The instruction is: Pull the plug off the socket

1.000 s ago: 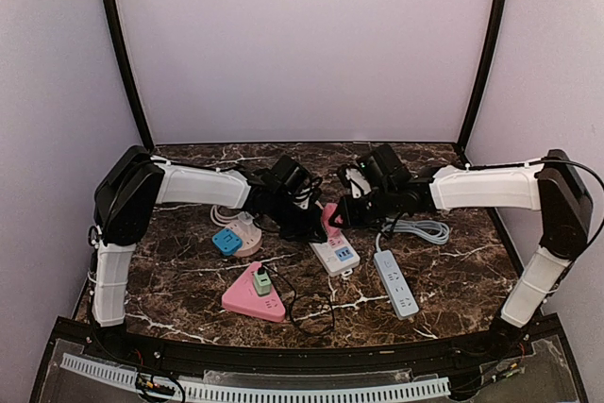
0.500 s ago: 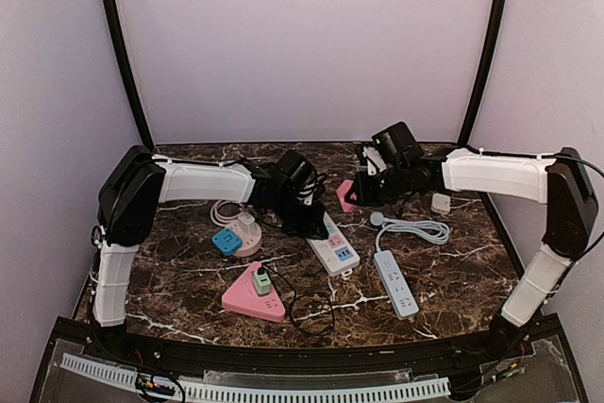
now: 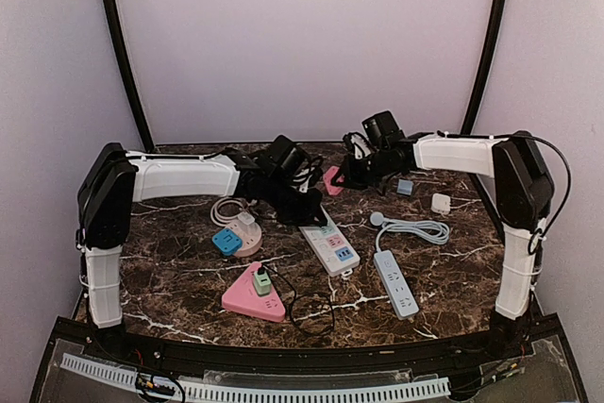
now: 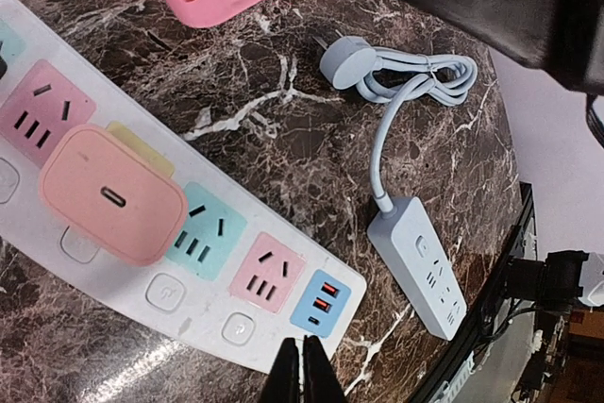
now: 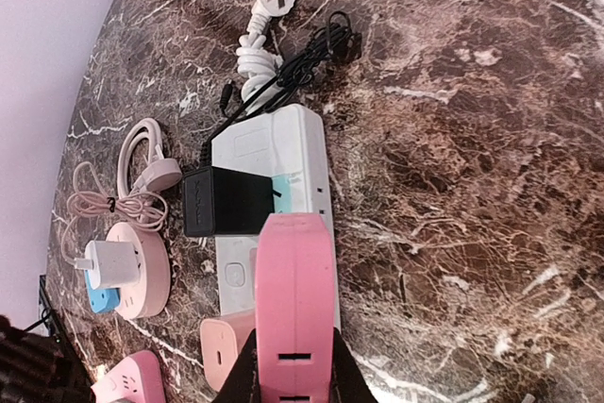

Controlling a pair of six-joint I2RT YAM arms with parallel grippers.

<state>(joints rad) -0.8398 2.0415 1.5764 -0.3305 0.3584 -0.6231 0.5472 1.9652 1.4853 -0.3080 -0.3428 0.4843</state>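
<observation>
Pink plug (image 5: 297,271) is sitting clamped in our right gripper (image 5: 294,370), clear of the power strip (image 5: 283,139), above the marble table's (image 3: 453,271) rear. Left gripper (image 4: 302,375), pinched narrow, is hovering at the strip. We are judging extraction done; the next move is calling for set-down and release. The plug's long axis is pointing away from our fingers, toward the strip.

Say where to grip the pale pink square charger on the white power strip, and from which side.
Pinch the pale pink square charger across two opposite flat side walls, coming straight down from above. It stands proud of the white power strip, leaving those walls exposed.
</observation>
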